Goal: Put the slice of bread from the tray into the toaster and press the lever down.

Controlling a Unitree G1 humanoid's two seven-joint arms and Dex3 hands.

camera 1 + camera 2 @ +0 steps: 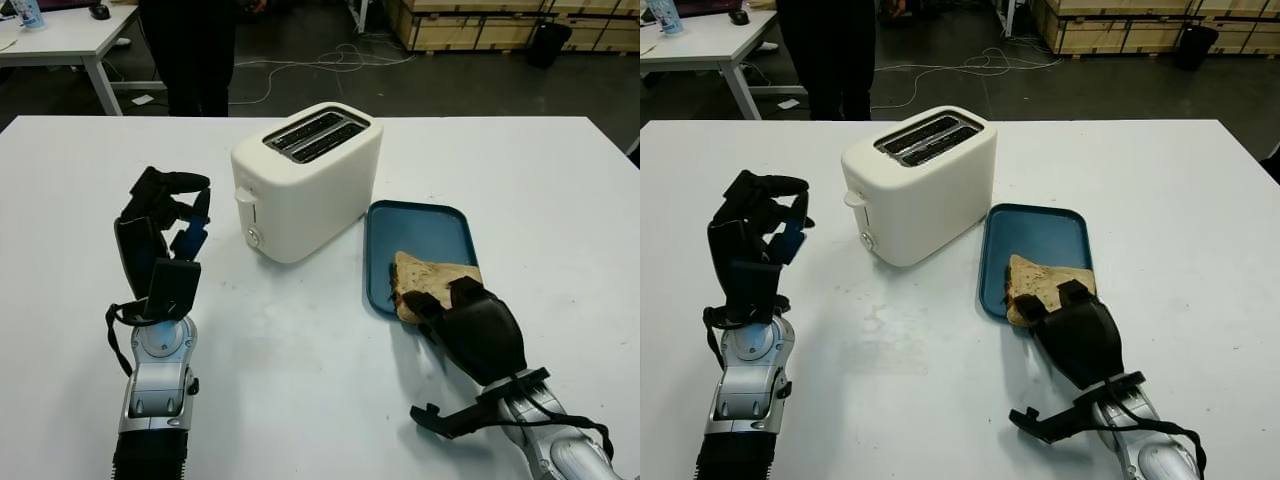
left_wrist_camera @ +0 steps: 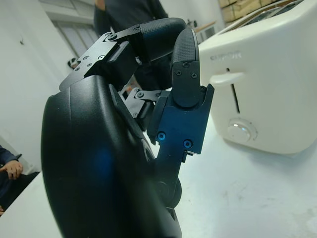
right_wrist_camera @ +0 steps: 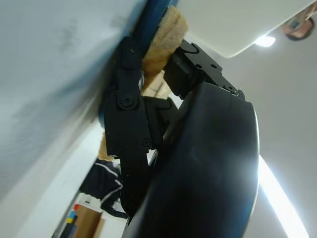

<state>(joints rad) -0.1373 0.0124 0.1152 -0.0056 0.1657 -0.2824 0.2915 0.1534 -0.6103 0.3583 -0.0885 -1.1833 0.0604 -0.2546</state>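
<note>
Left eye view gives you the white bench (image 1: 300,380) with the white toaster (image 1: 308,183) standing near its middle, its two slots facing up and its lever (image 1: 245,194) at the top of its slot on the end facing your left arm. Just to the right of the toaster sits the blue tray (image 1: 420,230), and the slice of bread (image 1: 425,282) lies on the tray's near edge, partly overhanging toward you. Your right hand (image 1: 455,310) is on that slice, its fingers (image 3: 130,84) closing around the bread's near end; the right wrist view shows one finger under the tray's rim and bread being pinched against it. Your left hand (image 1: 165,220) is held upright above the bench to the left of the toaster, well apart from it, fingers curled in and holding nothing. A person (image 1: 195,50) in dark clothes stands beyond the far edge of the bench.
</note>
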